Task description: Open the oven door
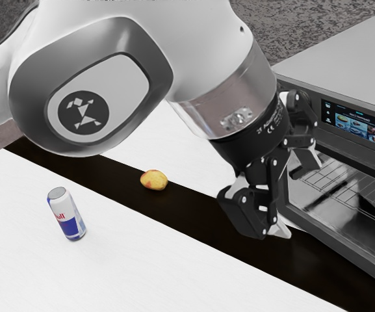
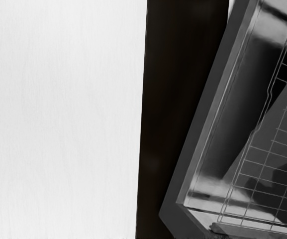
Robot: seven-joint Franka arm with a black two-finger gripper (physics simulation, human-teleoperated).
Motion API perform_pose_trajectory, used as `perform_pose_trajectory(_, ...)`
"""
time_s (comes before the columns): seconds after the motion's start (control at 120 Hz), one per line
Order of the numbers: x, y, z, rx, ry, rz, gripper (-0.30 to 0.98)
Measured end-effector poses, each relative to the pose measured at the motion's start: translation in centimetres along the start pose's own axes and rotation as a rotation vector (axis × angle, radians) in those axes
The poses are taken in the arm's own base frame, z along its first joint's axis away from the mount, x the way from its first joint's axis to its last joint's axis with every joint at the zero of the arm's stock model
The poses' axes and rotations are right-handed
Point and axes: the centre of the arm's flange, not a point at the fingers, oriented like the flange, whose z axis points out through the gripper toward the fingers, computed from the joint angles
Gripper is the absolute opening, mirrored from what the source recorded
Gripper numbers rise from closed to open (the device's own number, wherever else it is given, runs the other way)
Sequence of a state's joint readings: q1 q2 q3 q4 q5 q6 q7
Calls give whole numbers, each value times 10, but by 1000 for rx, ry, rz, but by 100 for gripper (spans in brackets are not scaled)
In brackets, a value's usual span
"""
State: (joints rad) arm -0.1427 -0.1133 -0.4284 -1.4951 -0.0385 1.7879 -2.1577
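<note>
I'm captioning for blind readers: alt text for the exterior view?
A white robot arm holds its open black two-finger claw before a grey, boxy oven; a white-blue can and small, round yellow-red fruit sit on the white-and-black table.

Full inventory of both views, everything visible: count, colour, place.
oven: one, grey, at the exterior view's right
control panel: one, black with a lit display, on the oven's upper front
wire rack: at least one, grey, inside the oven
can: one, white and blue with red lettering, upright on the white surface
fruit: one, yellow with reddish patches, on the dark strip
dark strip: one, near-black, between white areas
white surface: white, either side of the strip
background: speckled grey, behind the oven
arm: one, white and grey, from the exterior view's upper left
end effector: one, black, by the oven's front, open
</note>
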Motion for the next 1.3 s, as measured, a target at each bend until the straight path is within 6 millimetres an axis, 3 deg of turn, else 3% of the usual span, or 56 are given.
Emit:
perform_pose_trajectory(0.175, 1, 14, 13, -20, -20, -21, 69)
perform_pose_trajectory(0.275, 11, 30, 29, -22, -27, -41, 69)
perform_pose_trajectory(0.467, 26, 51, 41, -42, -38, -64, 69)
perform_pose_trajectory(0.725, 44, 66, 68, -75, 67, 32, 69)
perform_pose_trajectory(0.842, 40, 70, 75, -85, 65, 77, 69)
perform_pose_trajectory(1.025, 13, 75, 86, -98, 18, 162, 69)
perform_pose_trajectory(1.3, 38, 100, 100, -119, 14, 176, 69)
